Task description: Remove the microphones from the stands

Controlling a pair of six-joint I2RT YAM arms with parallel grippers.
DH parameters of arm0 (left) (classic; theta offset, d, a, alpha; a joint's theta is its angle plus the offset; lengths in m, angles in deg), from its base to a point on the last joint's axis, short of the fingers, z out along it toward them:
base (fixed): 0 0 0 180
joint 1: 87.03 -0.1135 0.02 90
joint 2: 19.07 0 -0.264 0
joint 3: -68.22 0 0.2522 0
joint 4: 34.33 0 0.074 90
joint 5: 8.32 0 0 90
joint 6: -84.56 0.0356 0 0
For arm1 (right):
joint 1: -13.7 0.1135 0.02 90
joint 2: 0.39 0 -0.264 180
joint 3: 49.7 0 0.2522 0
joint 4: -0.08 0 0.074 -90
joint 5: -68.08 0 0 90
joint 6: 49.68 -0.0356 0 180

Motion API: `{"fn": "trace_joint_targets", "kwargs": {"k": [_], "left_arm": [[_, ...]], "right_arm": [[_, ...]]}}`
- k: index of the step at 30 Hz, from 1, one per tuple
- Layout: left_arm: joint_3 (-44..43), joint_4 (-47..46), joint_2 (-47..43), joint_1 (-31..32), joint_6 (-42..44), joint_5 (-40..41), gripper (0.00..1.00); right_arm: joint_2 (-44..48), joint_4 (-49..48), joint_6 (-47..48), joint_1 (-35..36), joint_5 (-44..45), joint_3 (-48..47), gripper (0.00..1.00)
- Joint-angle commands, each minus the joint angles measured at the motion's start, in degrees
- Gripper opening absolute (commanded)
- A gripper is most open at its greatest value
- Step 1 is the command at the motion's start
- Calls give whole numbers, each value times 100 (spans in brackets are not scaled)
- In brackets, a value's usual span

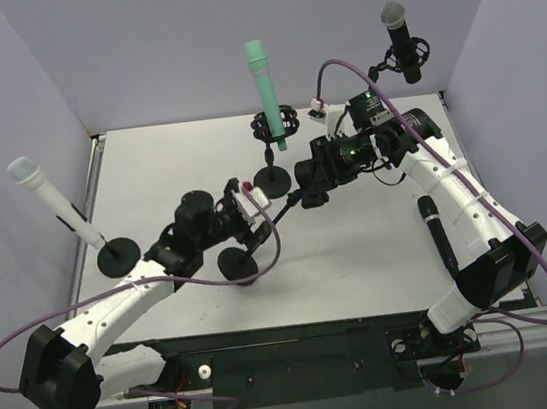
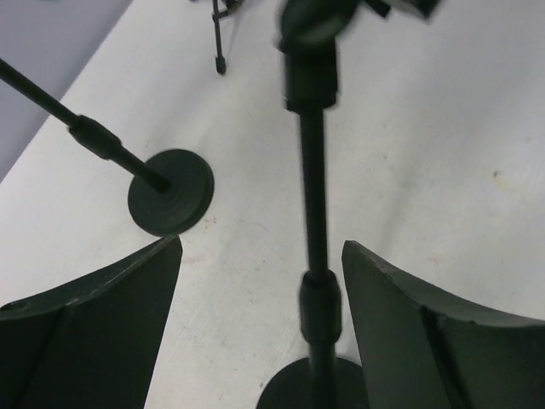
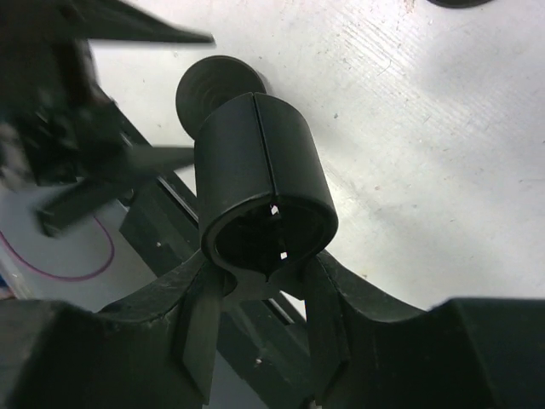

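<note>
A black stand has its round base [image 1: 236, 263] off the table and its pole [image 1: 277, 212] leaning up to the right. My left gripper [image 1: 250, 218] is open with the pole [image 2: 313, 170] between its jaws, nearer the right finger, just above the base [image 2: 311, 388]. My right gripper [image 1: 310, 188] is shut on the stand's clip [image 3: 260, 170], a black split cylinder that is empty. A black microphone [image 1: 436, 231] lies on the table beside the right arm.
A white microphone [image 1: 45, 194] stands on a stand at the left, a green one [image 1: 260, 65] at the centre back, and a black one with a grey head [image 1: 397, 32] at the back right. The base of another stand [image 2: 170, 192] is close to the left finger.
</note>
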Motion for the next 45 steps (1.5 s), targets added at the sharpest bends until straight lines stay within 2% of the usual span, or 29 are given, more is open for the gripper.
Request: {"fn": "trace_joint_targets", "kwargs": {"k": [1,2,4,7,9,12,14,16,19,22,25,27,30,31,33,35,39,40,41,42,43,44,45], "left_arm": [[-839,1560,-170,-934,-797,-2355,87],[-875,1614,-126,-1076,-717,-2907,87],[-1016,1789,24,-1341,-480,-3436,87],[-1445,2491,505,-1368,57,-3878,85],[-1630,2877,822,-1376,416,-4247,83],[-1947,3704,1306,-1341,1529,-4555,80],[-2228,4599,1709,-1262,2128,-4617,76],[-2405,4944,1904,-1166,2376,-4653,71],[-2221,4709,1931,-1131,2316,-4749,67],[-1853,3894,1817,-999,1905,-4705,66],[-1868,3829,1817,-911,1885,-4671,66],[-2105,4319,1852,-902,2218,-4600,67],[-2728,6028,1931,-1068,3497,-4530,70],[-2791,6253,1957,-1112,3755,-4530,71],[-2853,6580,1975,-1165,3766,-4626,72],[-2705,6414,1966,-1122,3566,-4731,72],[-2239,5316,1922,-911,2803,-4644,72],[-2160,4688,1879,-893,2556,-4635,70],[-1924,3925,1800,-867,1944,-4600,66],[-1809,3560,1747,-849,1677,-4513,65],[-1546,2704,1642,-814,1057,-4443,61],[-1422,2321,1589,-805,728,-4294,59],[-1194,1639,1484,-796,316,-4197,52]], "right_arm": [[454,117,1368,51,-73,-38,0],[534,196,1954,138,-91,93,0],[859,240,2780,348,32,400,0],[1368,249,3889,718,461,814,1],[1544,241,4243,938,673,1017,1],[1589,249,4359,1088,779,1070,1],[1589,249,4385,1114,814,1035,1],[1572,240,4412,1132,849,1009,1],[1572,179,4412,1141,911,1008,1],[1598,74,4333,1132,964,1078,0],[1616,-32,4201,1141,1025,1158,0],[1607,-32,4174,1141,1043,1158,0],[1624,-41,4157,1132,1043,1149,0],[1624,-41,4148,1141,1026,1140,0],[1633,-41,4157,1141,1008,1131,0],[1624,-41,4174,1141,1025,1149,0],[1616,-50,4157,1132,1061,1149,0],[1616,-58,4131,1141,1061,1149,0],[1624,-67,4113,1141,1061,1149,0],[1616,-67,4104,1141,1061,1149,0],[1624,-67,4095,1141,1069,1149,0],[1633,-67,4086,1141,1087,1158,0],[1625,-76,4069,1141,1113,1158,0]]}}
